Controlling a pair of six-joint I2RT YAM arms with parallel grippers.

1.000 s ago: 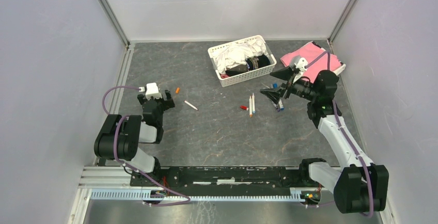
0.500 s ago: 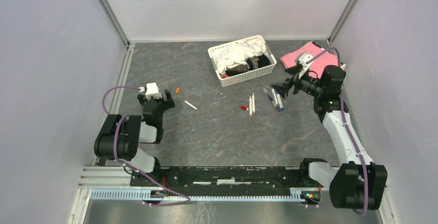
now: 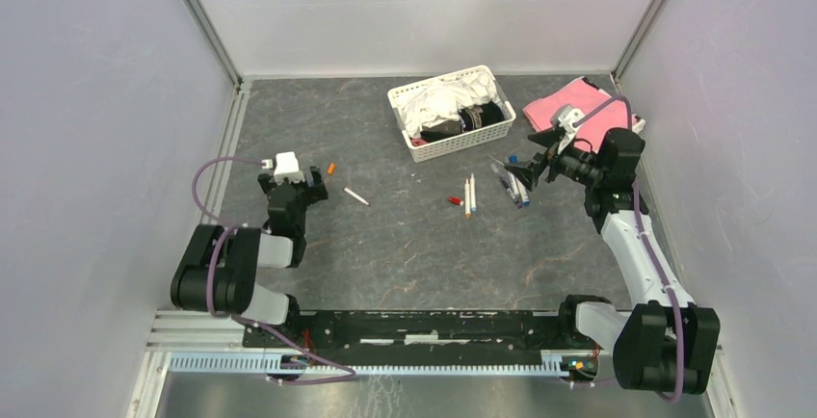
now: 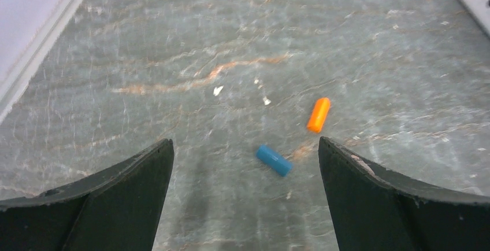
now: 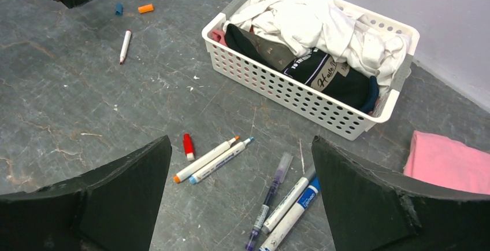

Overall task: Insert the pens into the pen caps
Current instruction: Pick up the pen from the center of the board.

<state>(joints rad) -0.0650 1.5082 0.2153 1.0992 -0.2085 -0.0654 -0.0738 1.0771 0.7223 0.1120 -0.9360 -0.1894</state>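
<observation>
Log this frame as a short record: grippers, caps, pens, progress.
left gripper: open, empty; blue cap and orange cap just ahead
right gripper: open, empty, near the pens
red cap: loose, beside two pens
other pens: three pens near the basket; red-tipped pen lying apart
progress: three caps lie loose, nothing gripped

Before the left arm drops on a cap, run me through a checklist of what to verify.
1. The left gripper is open and empty: ok.
2. The blue cap lies loose between its fingers: ok.
3. The orange cap is apart from it, not touching: ok.
4. The right gripper holds a pen ready: not ok, open and empty.
5. The blue-tipped pen lies uncapped: ok.
6. Which end of the blue cap is open: cannot tell.
</observation>
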